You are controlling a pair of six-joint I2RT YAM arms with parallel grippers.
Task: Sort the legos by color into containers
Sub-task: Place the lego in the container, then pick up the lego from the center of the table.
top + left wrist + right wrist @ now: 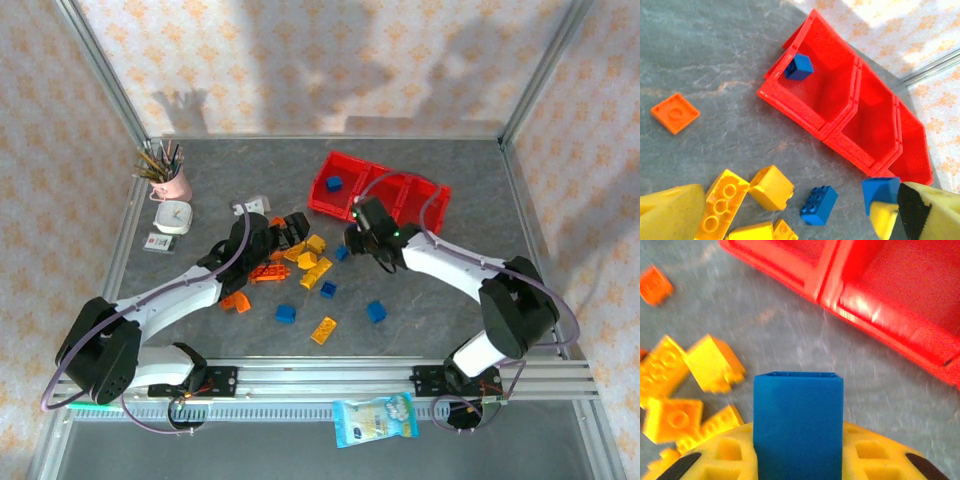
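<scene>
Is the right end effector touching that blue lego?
Touching. The right wrist view shows the blue lego sitting tight between the right end effector's two yellow fingers, with no gap on either side.

Right wrist view smeared by blur; studs on yellow plastic bricks [715, 365] barely made out. Lower end of blue plastic brick [798, 415] cut off by bottom edge, where right gripper [798, 452] is cropped too. Joined red plastic bins [880, 295] cropped at top and right. In top view, orange plastic bricks [268, 272] partly covered by left gripper [290, 232]; brushes [160, 158] in pink cup [176, 187] too small to be counted.
</scene>
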